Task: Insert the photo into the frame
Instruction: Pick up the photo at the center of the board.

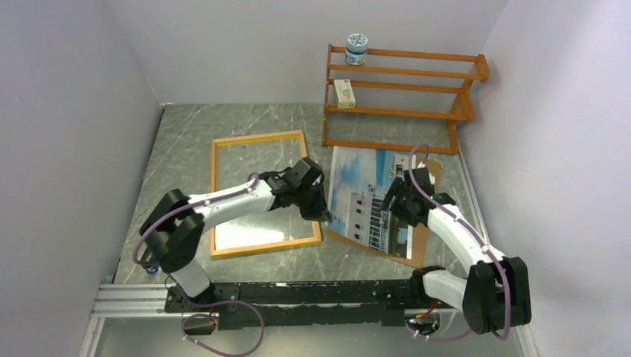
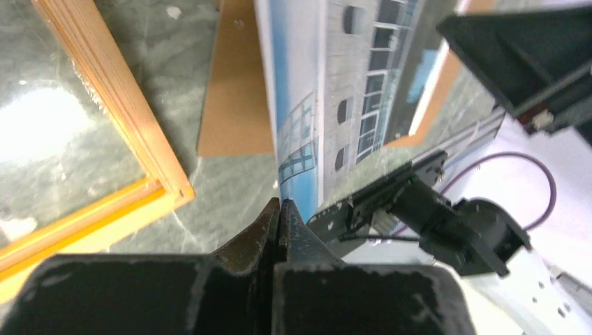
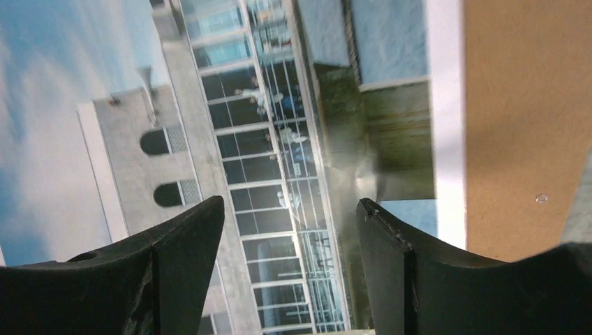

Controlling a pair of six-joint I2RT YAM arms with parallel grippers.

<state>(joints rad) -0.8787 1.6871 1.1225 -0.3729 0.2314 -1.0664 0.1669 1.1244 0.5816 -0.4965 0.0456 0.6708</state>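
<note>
Pinching the photo (image 1: 357, 195) by its near-left corner, the left gripper (image 2: 280, 208) has its jaws pressed flat together, with the paper's corner caught at the very tips. The right gripper (image 3: 290, 209) hovers over the middle of the print with its jaws wide and nothing between them.

The bite looks shallow, so the lift should probably be slow and low. Peel the sheet off the brown backing board (image 1: 420, 245) rather than snatching it, then draw it leftward toward the frame (image 1: 214, 195) without folding the corner. The right gripper could take the far side so the paper does not sag or swing, but if it presses down the sheet may crease.

The photo lies on the backing board toward the right edge of the table (image 1: 186, 126), in front of the shelf rack (image 1: 402, 111) at the far-right corner. It is turned at a slight angle, and its left edge is near the frame's right rail. It lies printed side up, showing a pale building with arched and gridded windows under blue sky, inside a white border. The frame lies flat left of centre, showing light wood and yellow.
</note>
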